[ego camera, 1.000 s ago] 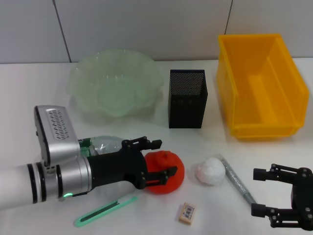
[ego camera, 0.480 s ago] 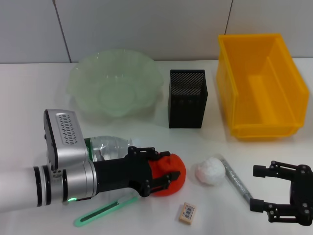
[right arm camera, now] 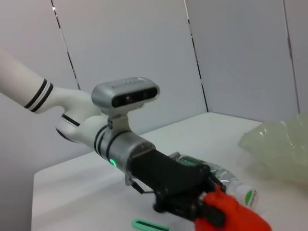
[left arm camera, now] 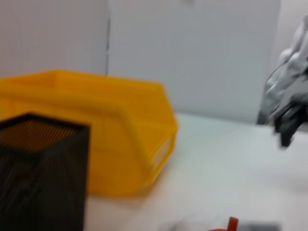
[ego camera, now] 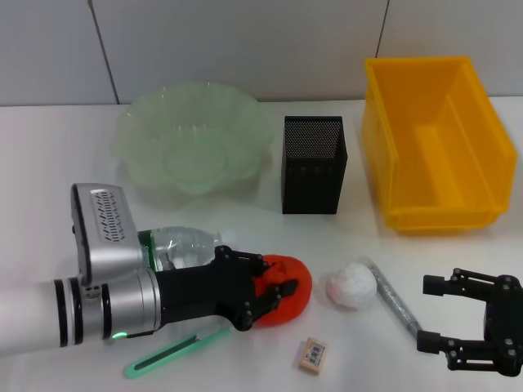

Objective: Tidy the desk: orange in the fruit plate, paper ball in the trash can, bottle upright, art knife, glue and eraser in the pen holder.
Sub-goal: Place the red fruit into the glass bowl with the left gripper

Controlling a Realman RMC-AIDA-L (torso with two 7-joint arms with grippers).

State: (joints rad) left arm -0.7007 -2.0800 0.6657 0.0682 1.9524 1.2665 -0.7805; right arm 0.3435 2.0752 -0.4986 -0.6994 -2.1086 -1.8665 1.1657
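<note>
white desk [ego camera: 49, 163], grey panelled wall [ego camera: 245, 41]

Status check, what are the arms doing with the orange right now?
Left gripper closed around the orange, on the table. Right gripper open, idle near the table's front edge. Fruit plate behind, path unobstructed.

Over the last second the left gripper [ego camera: 274, 287] closes in on the bright red fruit [ego camera: 288, 286]: its black fingers [ego camera: 282, 287], earlier spread wide with the fruit showing between them, now sit pressed against the fruit's skin (the grip looks complete from the head view). The silver wrist housing [ego camera: 105, 233] slides a little toward the fruit. The right gripper [ego camera: 431, 314], near the table's front edge, shifts only slightly nearer.
</note>
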